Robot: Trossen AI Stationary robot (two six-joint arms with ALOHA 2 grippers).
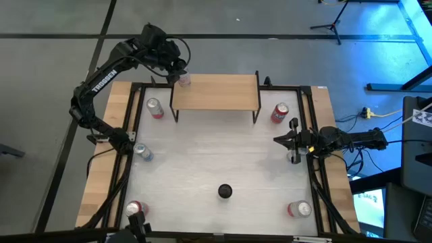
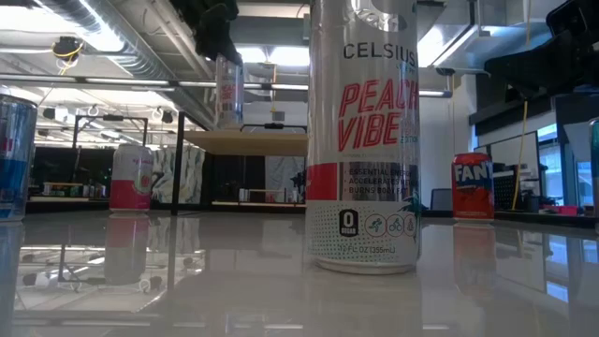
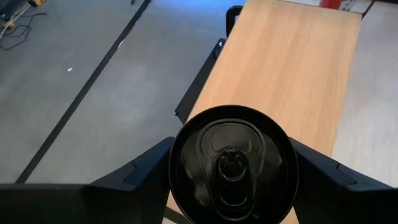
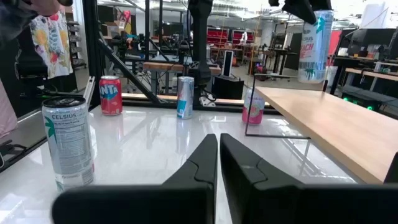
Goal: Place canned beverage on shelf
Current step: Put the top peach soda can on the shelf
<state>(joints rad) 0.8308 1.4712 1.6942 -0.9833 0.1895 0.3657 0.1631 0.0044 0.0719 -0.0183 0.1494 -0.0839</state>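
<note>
My left gripper (image 1: 177, 73) is at the table's far left, shut on a tall slim can (image 1: 183, 79) with pink lettering. The can also shows in the low view (image 2: 227, 89) and the right wrist view (image 4: 314, 46). It hangs over the left end of the shelf (image 1: 216, 92), a low rack with a light wooden board (image 3: 286, 68) and black legs. My right gripper (image 1: 278, 140) is shut and empty, low over the table's right side, pointing left (image 4: 217, 155). My left gripper pinches the can between its two fingers (image 3: 143, 171), on opposite sides of the wall near its top rim (image 3: 186, 134). The fingers come from above, pointing down. The can hangs upright below them, its base just above the board's left end.
A Celsius can (image 2: 365, 140) stands at the near middle (image 1: 225, 192). Other cans stand left of the shelf (image 1: 155, 108), right of it (image 1: 279, 113), at the left edge (image 1: 143, 152) and at both near corners (image 1: 135, 208) (image 1: 300, 209). The table's middle (image 1: 216, 148) is bare.
</note>
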